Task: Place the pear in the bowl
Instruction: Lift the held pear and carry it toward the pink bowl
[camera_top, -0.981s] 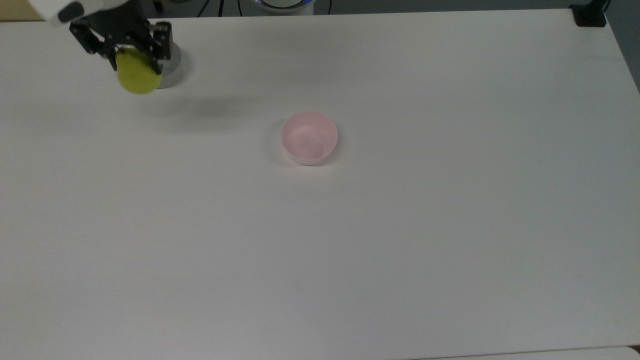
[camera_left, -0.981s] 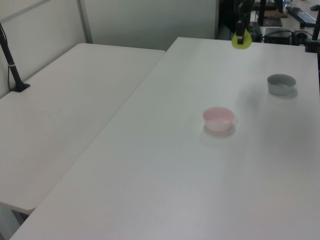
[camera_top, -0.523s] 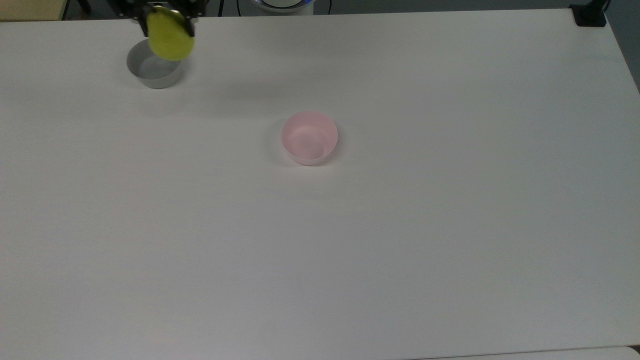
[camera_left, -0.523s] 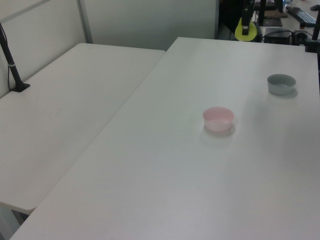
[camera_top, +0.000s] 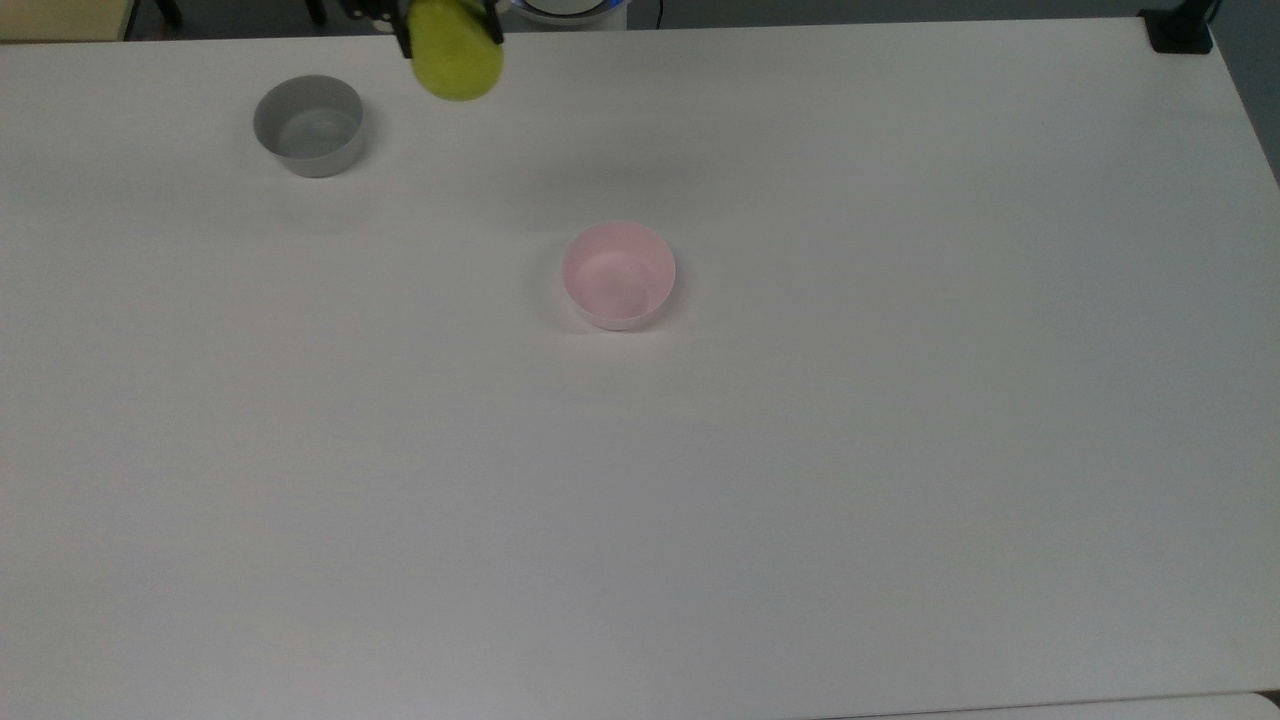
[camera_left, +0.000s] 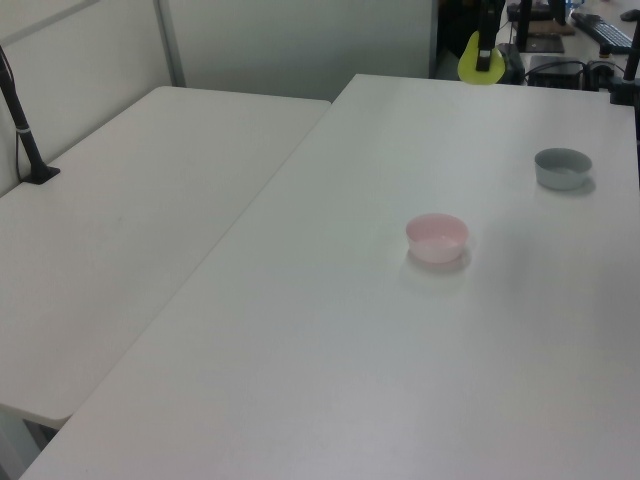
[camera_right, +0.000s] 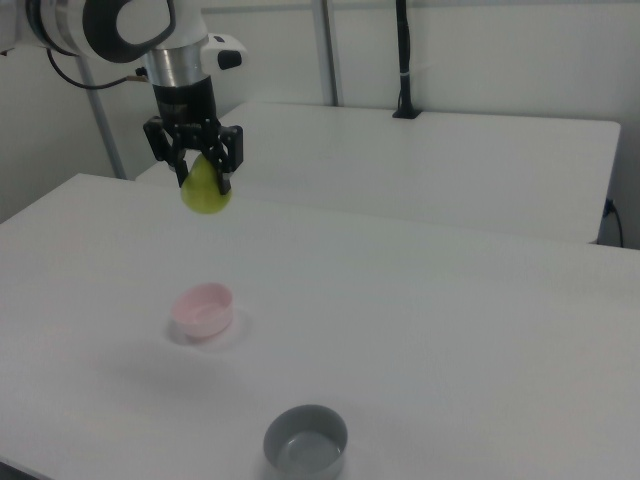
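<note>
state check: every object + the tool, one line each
pear: held in the air, clamped by the tool, well above the table.
tool: shut on the pear, pointing down.
pink bowl: upright on the table, empty.
grey bowl: upright on the table, empty, apart from the pink bowl.
table: bears both bowls.

No readable text, label or number anywhere, seemingly.
</note>
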